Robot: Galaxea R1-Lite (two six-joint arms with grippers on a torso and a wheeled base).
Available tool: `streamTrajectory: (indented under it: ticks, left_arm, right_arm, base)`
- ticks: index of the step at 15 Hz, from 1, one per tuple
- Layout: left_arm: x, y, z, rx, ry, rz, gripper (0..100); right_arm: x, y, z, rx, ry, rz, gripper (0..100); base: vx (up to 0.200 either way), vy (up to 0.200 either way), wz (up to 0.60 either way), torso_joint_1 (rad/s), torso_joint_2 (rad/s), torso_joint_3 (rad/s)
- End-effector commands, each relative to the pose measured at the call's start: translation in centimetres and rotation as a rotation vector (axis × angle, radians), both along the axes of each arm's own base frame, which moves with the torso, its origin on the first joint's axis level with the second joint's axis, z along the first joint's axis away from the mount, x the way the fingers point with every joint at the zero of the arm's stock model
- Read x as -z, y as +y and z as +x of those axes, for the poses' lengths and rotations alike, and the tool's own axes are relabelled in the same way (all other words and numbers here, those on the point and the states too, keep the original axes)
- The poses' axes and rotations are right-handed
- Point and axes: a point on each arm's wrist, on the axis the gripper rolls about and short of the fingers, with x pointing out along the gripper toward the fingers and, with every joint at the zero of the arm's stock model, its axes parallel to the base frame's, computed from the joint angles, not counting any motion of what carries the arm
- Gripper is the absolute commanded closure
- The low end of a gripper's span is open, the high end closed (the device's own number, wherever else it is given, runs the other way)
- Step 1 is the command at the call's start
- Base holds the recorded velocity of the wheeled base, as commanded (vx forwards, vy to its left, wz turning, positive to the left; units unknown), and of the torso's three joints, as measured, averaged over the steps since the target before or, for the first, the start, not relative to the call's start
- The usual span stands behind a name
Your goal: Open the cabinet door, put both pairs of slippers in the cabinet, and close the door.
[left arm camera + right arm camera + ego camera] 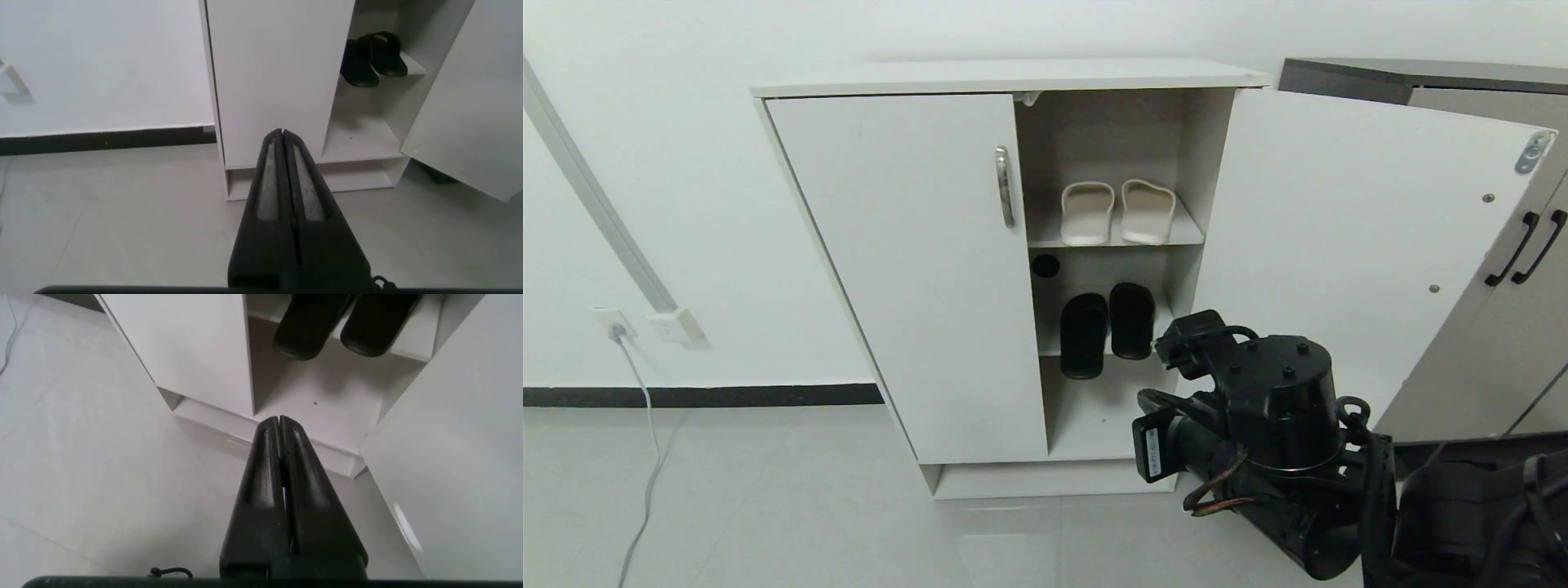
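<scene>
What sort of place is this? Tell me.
Probably a home entryway or a mock-up of one: a shoe cabinet holding white slippers and black slippers, a tiled floor, a wall socket.

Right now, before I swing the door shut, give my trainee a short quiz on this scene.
1. True or false: the black slippers sit on a shelf above the white slippers.
2. The right door stands: A shut, B open, C removed.
3. Fill in: the left gripper and right gripper are both ___, holding nothing.
Key: 1 false; 2 B; 3 shut.
</scene>
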Motion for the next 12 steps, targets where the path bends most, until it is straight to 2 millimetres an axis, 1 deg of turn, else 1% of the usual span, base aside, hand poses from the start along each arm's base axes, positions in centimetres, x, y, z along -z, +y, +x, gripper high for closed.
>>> streamTrajectory:
  ticks: [1,4,8,12]
  left_arm:
    - [-0.01,0.00,0.01,0.000,0.000,0.000,100]
    - [-0.01,0.00,0.01,0.000,0.000,0.000,100]
    - [-0.01,0.00,0.01,0.000,0.000,0.000,100]
    - [-0.01,0.00,0.01,0.000,0.000,0.000,100]
  right_arm:
    - [0.10,0.08,0.04,0.000,0.001,-0.002,100]
    - [0.15,0.10,0.05,0.000,0.002,-0.003,100]
    - [0.20,0.12,0.07,0.000,0.003,-0.004,100]
    - [0.23,0.10,0.05,0.000,0.004,-0.005,100]
  base:
    - [0.000,0.000,0.00,0.002,-0.15,-0.178]
    - [0.000,0.000,0.00,0.009,-0.20,-0.333]
    - [0.000,0.000,0.00,0.046,-0.51,-0.371]
    - [0.000,0.000,0.00,0.111,-0.46,-0.350]
